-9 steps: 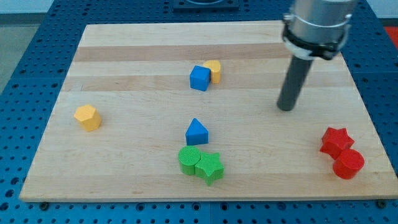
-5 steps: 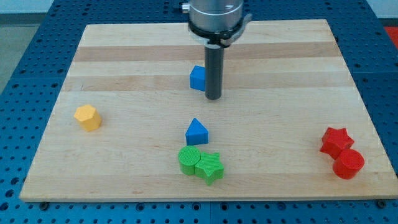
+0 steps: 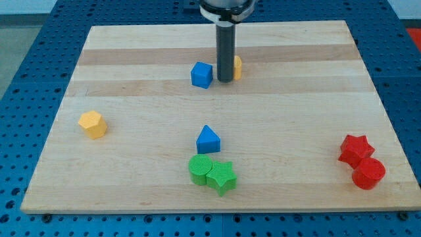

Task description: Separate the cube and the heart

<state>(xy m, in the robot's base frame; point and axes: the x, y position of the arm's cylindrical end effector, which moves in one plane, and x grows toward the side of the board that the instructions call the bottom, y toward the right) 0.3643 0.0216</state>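
- My tip [image 3: 225, 80] sits between blue cube [image 3: 202, 75] and yellow heart [image 3: 236, 67]; it's a bare rod, nothing grasped.
- Heart mostly hidden behind the rod, touching or just beside it; can't tell which.
- Risk: pushing off-centre, cube spins and slips off the tip.
- Risk: rod drags the heart along, gap closes.
- Wooden surface [image 3: 131, 52] has free space at view's left; yellow block [image 3: 93, 124] and blue triangle block [image 3: 208, 139] well apart.

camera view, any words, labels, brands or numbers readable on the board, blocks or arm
None: no text, label, brand or number can be read anywhere.
The wooden board, the blue cube, the orange heart block mostly hidden behind the rod, and the other coloured blocks are all plain.
My tip stands between the cube and the heart; the dark rod is unmarked.
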